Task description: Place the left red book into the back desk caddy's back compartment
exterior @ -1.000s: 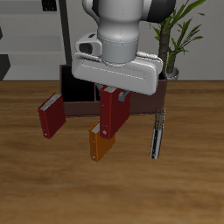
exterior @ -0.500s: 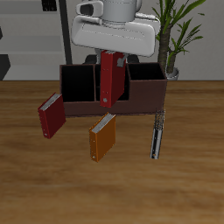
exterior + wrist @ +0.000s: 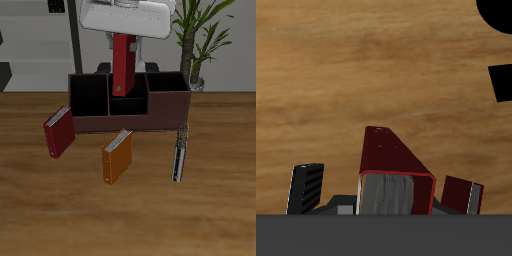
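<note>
While we had the left red book (image 3: 123,63) raised above the back desk caddy (image 3: 128,104), its long axis ran nearly vertical, with the lower end hanging over the caddy's divided middle section and the upper end tucked under the gripper (image 3: 124,36). We could not tell whether the lower end had entered the back compartment (image 3: 128,86) or hung just over it. Our gripper's fingers were closed against the book's covers, holding it at the upper end. From the wrist view we saw the book (image 3: 394,168) pointing away from the camera toward the wooden table (image 3: 346,70), white page edges facing us, one dark object on the table beside it. We could read no title, label or writing on the cover.
</note>
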